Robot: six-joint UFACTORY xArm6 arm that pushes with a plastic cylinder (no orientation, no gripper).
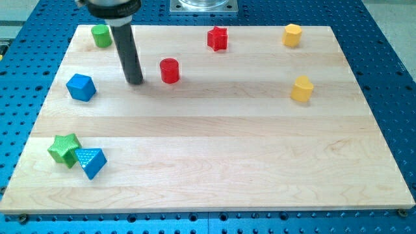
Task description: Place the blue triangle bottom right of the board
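The blue triangle (91, 162) lies near the board's bottom left corner, touching a green star (64, 149) on its left. My tip (135, 82) rests on the board in the upper left part, far above the triangle. It stands between a blue cube (80, 87) to its left and a red cylinder (169, 70) to its right, touching neither.
A green cylinder (101, 36) sits at the top left corner. A red star (218, 39) is at the top middle. A yellow block (292, 34) is at the top right and another yellow block (301, 89) lies below it. The wooden board (260, 162) lies on a blue perforated table.
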